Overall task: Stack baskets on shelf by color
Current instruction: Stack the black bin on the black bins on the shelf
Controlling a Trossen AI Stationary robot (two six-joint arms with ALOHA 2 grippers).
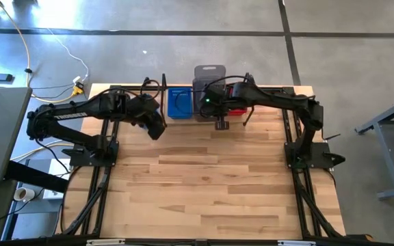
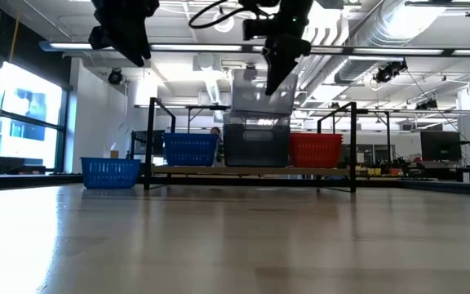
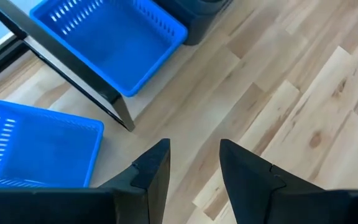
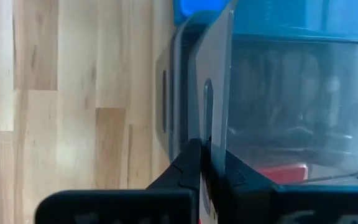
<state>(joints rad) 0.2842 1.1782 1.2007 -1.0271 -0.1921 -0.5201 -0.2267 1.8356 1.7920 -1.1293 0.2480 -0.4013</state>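
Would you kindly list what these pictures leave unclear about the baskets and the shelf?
- High view: the right arm covers most of the red basket, so its stack count is unreadable.
- Low view: the grey baskets overlap, count uncertain.
- Left wrist view: the blue basket beside the shelf is cut off by the edge.
- Right gripper: shut on a grey basket's wall.

Blue baskets (image 3: 110,43), smoky grey basket (image 2: 257,137), red basket (image 2: 315,150), pale wood table (image 1: 211,178).

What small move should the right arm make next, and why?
Probably lower the grey basket straight down. The right end effector is shut on its wall and holds it tilted above the grey stack on the shelf, so it seems ready to nest.
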